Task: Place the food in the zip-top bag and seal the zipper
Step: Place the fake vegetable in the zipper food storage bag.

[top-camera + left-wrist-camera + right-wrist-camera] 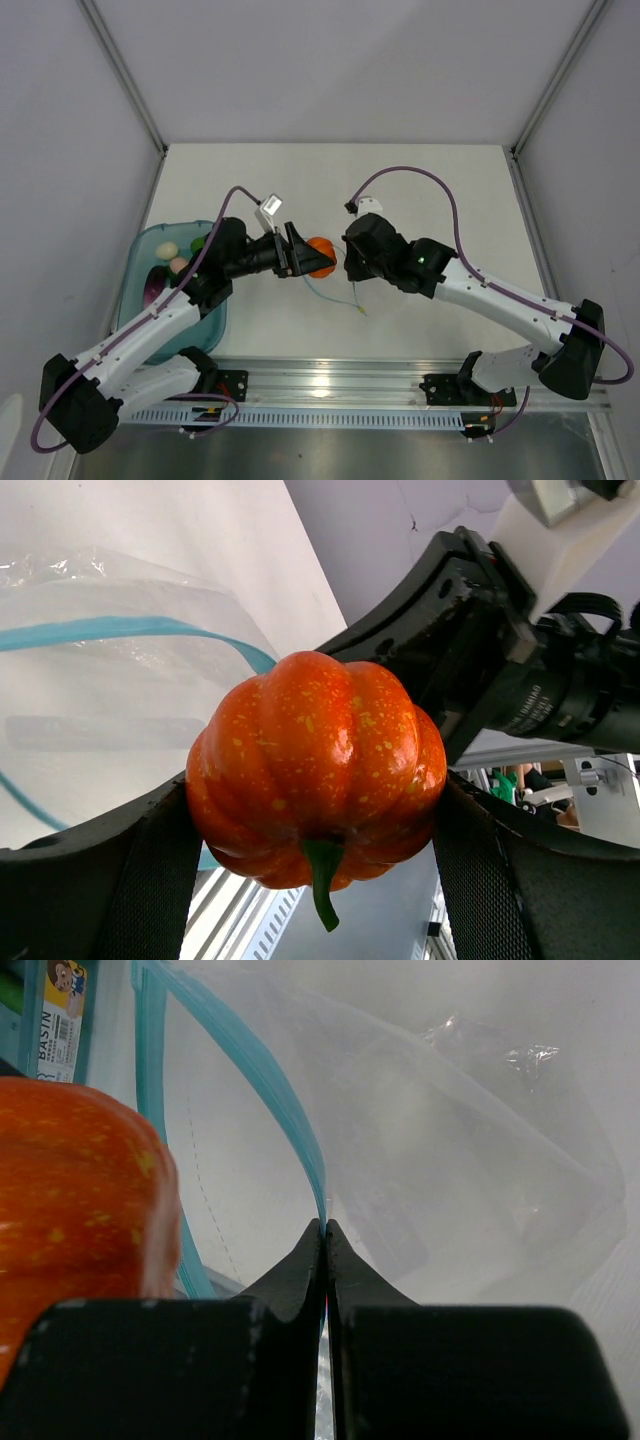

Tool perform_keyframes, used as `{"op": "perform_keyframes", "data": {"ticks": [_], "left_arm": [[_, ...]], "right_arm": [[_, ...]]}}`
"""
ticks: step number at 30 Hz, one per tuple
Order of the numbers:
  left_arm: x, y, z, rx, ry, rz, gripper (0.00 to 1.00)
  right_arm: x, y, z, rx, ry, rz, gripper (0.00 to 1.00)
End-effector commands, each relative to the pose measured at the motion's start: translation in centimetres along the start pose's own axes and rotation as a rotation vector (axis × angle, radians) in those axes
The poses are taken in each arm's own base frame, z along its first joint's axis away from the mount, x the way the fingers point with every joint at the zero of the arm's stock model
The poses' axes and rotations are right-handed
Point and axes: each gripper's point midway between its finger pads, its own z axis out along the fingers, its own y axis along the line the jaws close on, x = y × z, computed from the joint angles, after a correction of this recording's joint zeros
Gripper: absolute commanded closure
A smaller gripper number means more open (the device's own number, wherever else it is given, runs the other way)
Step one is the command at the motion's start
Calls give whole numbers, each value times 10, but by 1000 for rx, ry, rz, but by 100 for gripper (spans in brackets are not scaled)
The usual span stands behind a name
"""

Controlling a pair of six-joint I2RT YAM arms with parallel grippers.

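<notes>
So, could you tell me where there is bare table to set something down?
Bare: the far table from the back wall to the left gripper and right gripper. Crowded: the centre, where both meet the orange fruit and zip-top bag, and the teal tray at left.

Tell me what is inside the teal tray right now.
Top view: the teal tray holds a cream egg, a pinkish egg, a green piece and a purple eggplant. The left arm crosses its right half, so anything beneath it there is hidden.
</notes>
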Motion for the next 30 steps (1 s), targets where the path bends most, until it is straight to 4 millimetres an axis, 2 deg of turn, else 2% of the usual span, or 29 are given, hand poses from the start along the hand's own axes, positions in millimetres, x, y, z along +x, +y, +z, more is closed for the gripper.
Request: {"op": "perform_keyframes", "data": {"ticks": [1,8,15,16,17,19,21,24,25,26,27,30], "left_arm": [[-16,-21,9,53,-47,28,99],[1,22,15,-120,-15,-49,99],[9,35,15,-206,18,-49,89],[7,33,15,-213,14,-42,79],[7,34,16,-218,18,-37,73],[9,35,17,-223,26,-43,64],[11,35,19,-222,35,-42,59],[12,35,21,-227,45,-41,45],[10,33,21,-229,41,-35,30],[10,33,20,-232,42,-32,9],[10,31,20,-231,39,-24,1],[2,19,17,-191,14,28,1]], "right_arm": [[-5,12,1,-38,-16,23,100],[-15,8,-11,-33,-61,52,100],[-16,11,-8,-41,-67,62,100],[-15,11,-7,-41,-65,63,100],[-16,11,-7,-43,-67,64,100],[-17,13,-8,-48,-69,64,100],[-19,12,-10,-48,-78,67,100],[-21,13,-11,-53,-82,69,100],[-21,14,-11,-54,-81,67,100],[-21,14,-12,-56,-81,68,100],[-22,15,-13,-61,-83,67,100],[-23,16,-13,-65,-82,67,100]]}}
